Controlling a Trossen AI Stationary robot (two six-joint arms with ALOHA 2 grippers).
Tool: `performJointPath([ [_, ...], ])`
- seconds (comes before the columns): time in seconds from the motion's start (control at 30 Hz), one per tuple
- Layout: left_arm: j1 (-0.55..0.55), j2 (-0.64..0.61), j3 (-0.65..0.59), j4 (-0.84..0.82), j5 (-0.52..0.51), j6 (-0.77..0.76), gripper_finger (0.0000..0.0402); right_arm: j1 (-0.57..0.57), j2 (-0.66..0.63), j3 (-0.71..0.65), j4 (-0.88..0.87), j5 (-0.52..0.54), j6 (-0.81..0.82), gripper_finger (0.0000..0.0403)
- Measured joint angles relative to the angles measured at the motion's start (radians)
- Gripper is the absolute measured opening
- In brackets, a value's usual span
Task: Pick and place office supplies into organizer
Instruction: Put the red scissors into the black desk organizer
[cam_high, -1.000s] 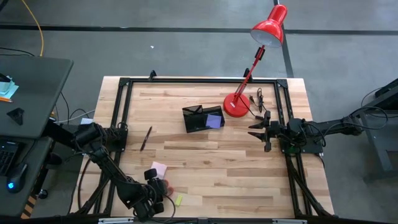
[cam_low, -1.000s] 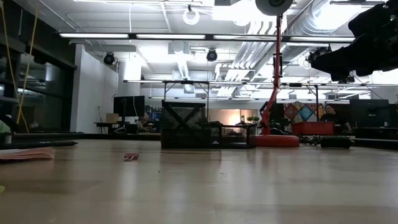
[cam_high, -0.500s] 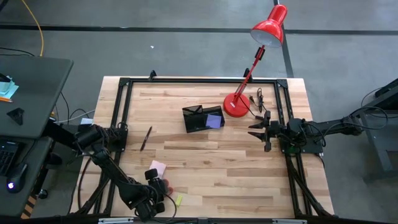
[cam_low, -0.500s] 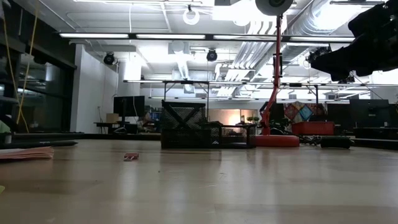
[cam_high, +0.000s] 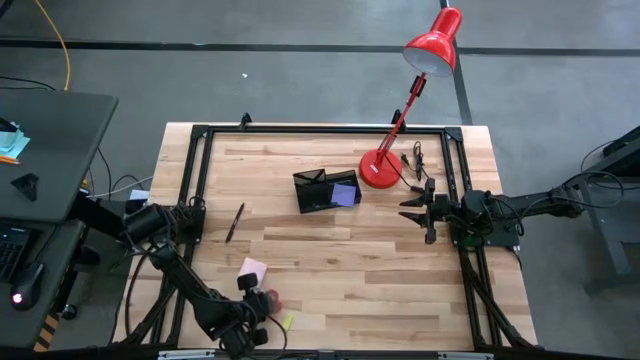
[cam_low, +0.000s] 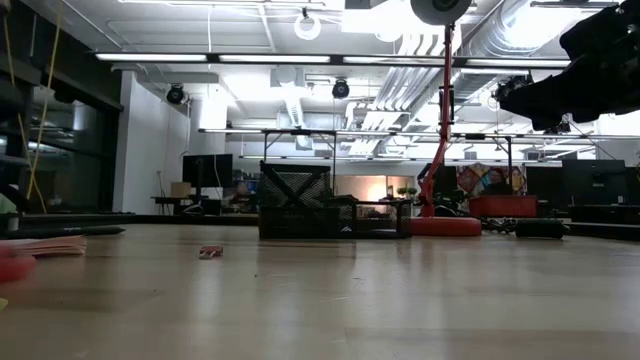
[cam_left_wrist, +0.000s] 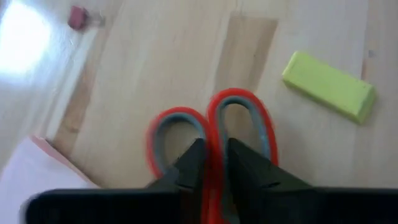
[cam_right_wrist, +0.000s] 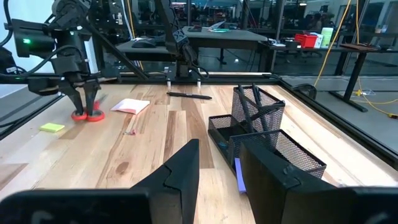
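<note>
**Grasp on the scissors, before the carry to the organizer**

We are reading the table from the left arm across to the right. At the near left edge, the left gripper (cam_high: 252, 308) is standing over the red-handled scissors (cam_left_wrist: 211, 134), and in its wrist view its two dark fingers (cam_left_wrist: 193, 165) are pinching narrowly on the red bar where the two handle loops meet. We are judging this as the grasp step of one pick: the fingers are gripping, but the scissors are lying at table level in the right wrist view (cam_right_wrist: 87, 115), so the lift is not yet made. Just beside the gripper, toward the table's middle, we are seeing the pink sticky-note pad (cam_high: 254, 270) on one side and the small yellow piece (cam_high: 288, 321) on the other; both are lying loose. Farther from the gripper, a slim black pen (cam_high: 235, 222) is lying on the wood. Well apart from the left gripper, past the middle, the black organizer (cam_high: 327, 190) is standing next to the base of the red desk lamp (cam_high: 380, 170), with a purple pad (cam_high: 345, 195) already inside it. At the far right, the right gripper (cam_high: 412, 210) is waiting above the table with its fingers a little apart and holding nothing.

The next move, in our judgement, is calling for a straight lift, a long carry toward the organizer, and a release over an open compartment, keeping clear of the lamp.
</note>
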Motion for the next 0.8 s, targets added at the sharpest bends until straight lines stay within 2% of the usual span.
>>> performJointPath([
  [0.2, 0.001, 0.004, 0.052, -0.072, -0.026, 0.02, 0.003, 0.0, 0.0, 0.0, 0.0, 0.0, 0.0, 0.0108],
  [0.47, 0.001, 0.004, 0.071, -0.074, -0.086, 0.058, 0.0017, 0.0, 0.0, 0.0, 0.0, -0.004, 0.0, 0.0108],
  [0.63, 0.001, 0.003, 0.071, -0.083, -0.203, 0.057, 0.0035, 0.0, 0.0, 0.0, 0.0, -0.004, 0.0, 0.0108],
  [0.8, 0.008, -0.015, 0.071, -0.115, -0.333, 0.002, 0.0025, 0.0, 0.0, 0.0, 0.0, -0.004, 0.0, 0.0108],
])
